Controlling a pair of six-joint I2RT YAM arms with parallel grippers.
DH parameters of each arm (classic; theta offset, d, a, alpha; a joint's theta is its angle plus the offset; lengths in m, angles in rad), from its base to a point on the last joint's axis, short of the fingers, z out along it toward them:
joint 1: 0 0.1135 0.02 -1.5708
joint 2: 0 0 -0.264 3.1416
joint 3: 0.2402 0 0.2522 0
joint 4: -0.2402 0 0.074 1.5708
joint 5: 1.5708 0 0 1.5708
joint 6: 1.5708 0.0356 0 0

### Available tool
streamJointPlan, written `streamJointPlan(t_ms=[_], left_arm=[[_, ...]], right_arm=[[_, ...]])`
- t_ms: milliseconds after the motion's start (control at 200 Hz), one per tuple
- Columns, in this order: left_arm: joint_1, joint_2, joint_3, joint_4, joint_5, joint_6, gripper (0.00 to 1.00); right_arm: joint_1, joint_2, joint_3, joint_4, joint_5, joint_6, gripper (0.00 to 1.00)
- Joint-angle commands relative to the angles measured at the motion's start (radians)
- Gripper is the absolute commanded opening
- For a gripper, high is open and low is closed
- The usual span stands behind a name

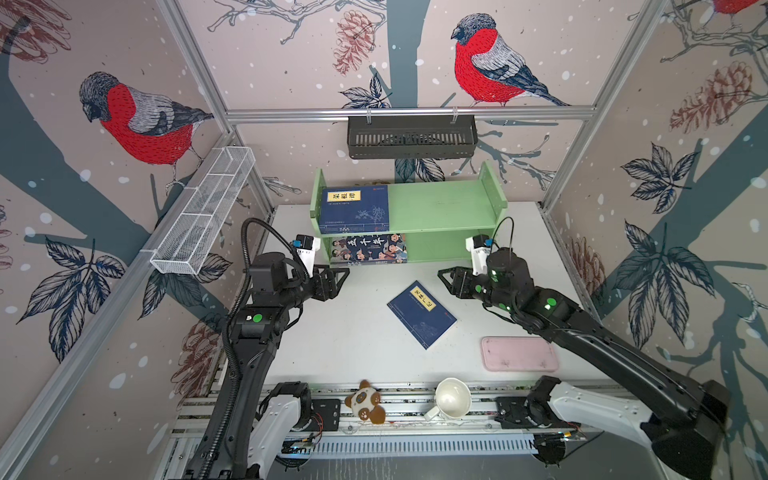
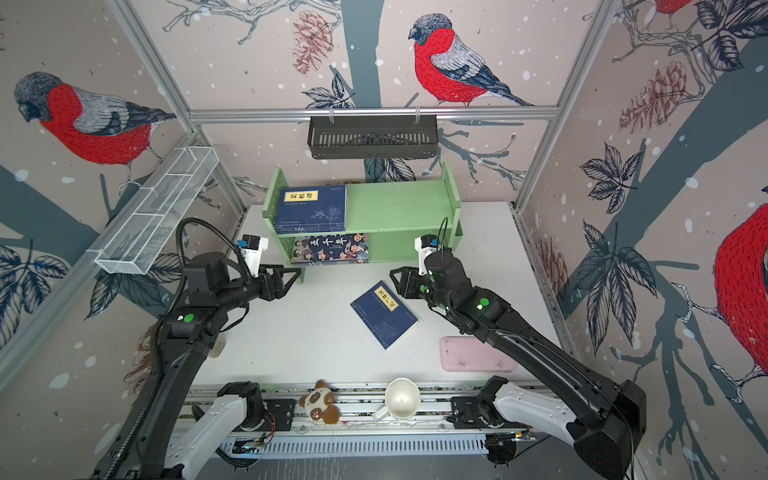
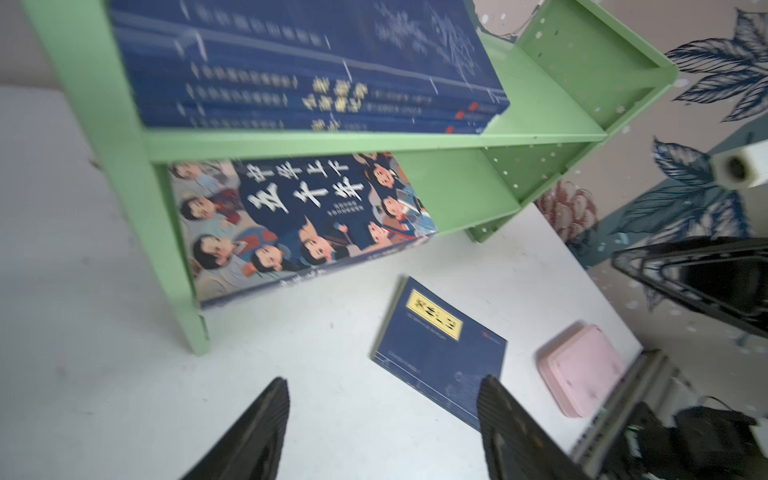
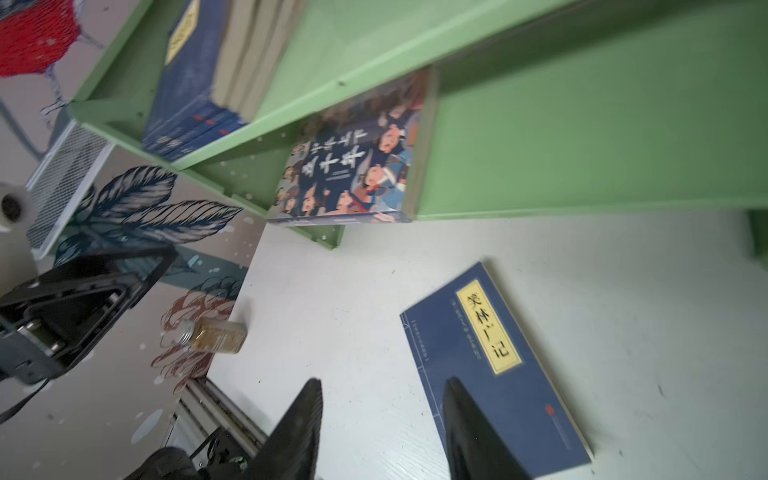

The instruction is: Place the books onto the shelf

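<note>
Now, one loose navy book [image 1: 421,314] lies flat on the desk [image 1: 332,340], long axis diagonal, label end toward the shelf [image 1: 440,208], just beside the right claw [image 4: 382,382], spread and empty; the left claw [image 3: 384,380], likewise spread, sits farther off.

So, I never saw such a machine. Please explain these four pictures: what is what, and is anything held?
These are two robot arms, the left arm and the right arm, mounted at the front of a table. Each ends in a two-fingered pincer. Two pictures look down on the scene from above; two come from cameras on the wrists, showing the left pincer and the right pincer. Both are open and hold nothing. At the back stands a green shelf: a stack of navy books on its upper board, a cartoon book below. Another navy book lies flat on the table, a pink tray nearby. A small bottle stands at the table's edge. A mug and a plush toy rest on the front rail.
</note>
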State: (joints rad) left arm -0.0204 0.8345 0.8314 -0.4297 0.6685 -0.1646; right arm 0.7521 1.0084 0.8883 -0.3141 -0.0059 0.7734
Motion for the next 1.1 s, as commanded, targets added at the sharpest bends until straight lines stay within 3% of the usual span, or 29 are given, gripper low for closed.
streamJointPlan(t_ms=[0, 250, 560, 1095], left_arm=[[-0.005, -0.009, -0.058, 0.057, 0.164, -0.128, 0.72], [-0.013, -0.012, -0.182, 0.123, 0.188, -0.302, 0.72], [-0.016, 0.025, -0.307, 0.207, 0.142, -0.398, 0.72], [-0.072, 0.101, -0.412, 0.283, 0.123, -0.435, 0.72]], right_arm=[[0.007, -0.036, -0.099, 0.001, 0.135, 0.13, 0.51], [0.001, -0.001, -0.29, 0.158, 0.087, 0.191, 0.57], [-0.035, 0.183, -0.303, 0.233, 0.042, 0.161, 0.62], [-0.089, 0.429, -0.309, 0.377, -0.004, 0.09, 0.64]])
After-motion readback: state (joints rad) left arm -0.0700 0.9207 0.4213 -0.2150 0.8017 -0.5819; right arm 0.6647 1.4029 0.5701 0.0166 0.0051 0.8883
